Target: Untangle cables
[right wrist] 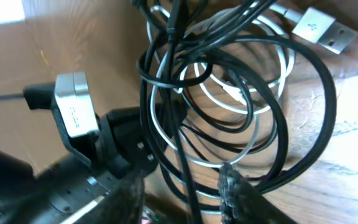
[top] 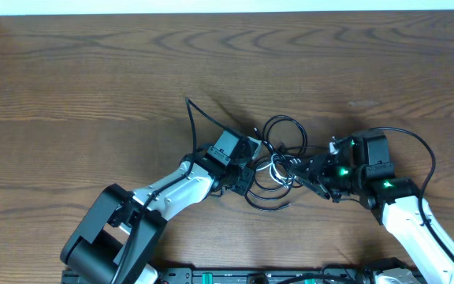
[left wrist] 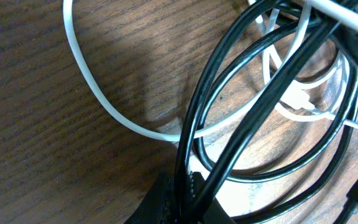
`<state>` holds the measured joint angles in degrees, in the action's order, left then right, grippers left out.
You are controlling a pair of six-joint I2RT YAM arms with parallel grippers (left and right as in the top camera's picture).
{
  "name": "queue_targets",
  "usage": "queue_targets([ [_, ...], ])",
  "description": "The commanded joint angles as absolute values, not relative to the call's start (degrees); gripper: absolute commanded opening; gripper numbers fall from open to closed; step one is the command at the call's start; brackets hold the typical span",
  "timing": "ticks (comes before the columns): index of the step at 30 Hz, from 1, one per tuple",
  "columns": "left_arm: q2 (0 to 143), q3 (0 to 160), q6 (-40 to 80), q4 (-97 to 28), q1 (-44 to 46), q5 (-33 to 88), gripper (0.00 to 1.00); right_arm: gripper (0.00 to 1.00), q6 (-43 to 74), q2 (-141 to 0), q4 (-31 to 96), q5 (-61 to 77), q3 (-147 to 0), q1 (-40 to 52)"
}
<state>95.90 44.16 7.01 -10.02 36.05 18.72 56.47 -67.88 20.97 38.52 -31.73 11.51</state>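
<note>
Left fingers (left wrist: 163,202) pinch the black cables (left wrist: 263,112) of the tangle mid-bench (top: 93,79). Right fingers (right wrist: 238,190) spread, loops between them. White cable (left wrist: 148,132) threads through the black loops.

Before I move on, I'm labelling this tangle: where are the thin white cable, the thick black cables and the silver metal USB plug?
thin white cable (left wrist: 71,37), left wrist view, its loose curve.
thick black cables (left wrist: 252,124), left wrist view, one diagonal strand.
silver metal USB plug (right wrist: 321,26), right wrist view, metal shell.
</note>
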Motion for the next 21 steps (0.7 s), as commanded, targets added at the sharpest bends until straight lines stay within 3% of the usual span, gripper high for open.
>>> queue_targets([
  [1, 96.79, 43.24, 6.26, -10.15, 35.68, 17.30, 0.08, 0.29, 59.81, -68.01, 19.88, 36.80, -31.44, 11.84],
  [5, 96.79, 43.24, 6.26, -10.13, 35.68, 17.30, 0.08, 0.16, 60.20, -68.01, 19.92, 37.04, -31.44, 11.84],
  [10, 96.79, 43.24, 6.26, -10.13, 35.68, 17.30, 0.08, 0.12, 60.18, -68.01, 19.88, 36.93, -31.44, 11.84],
  [13, 96.79, 43.24, 6.26, -10.13, 35.68, 17.30, 0.08, 0.01, 60.18, -68.01, 19.84, 35.90, -31.44, 11.81],
  [17, 96.79, 43.24, 6.26, -10.13, 35.68, 17.30, 0.08, 0.01, 60.16, -67.99, 15.94, 37.45, -31.44, 11.51],
  [21, 96.79, 43.24, 6.26, -10.17, 35.68, 17.30, 0.08, 0.01, 60.18, -67.94, 4.54, 49.12, -31.44, 9.89],
])
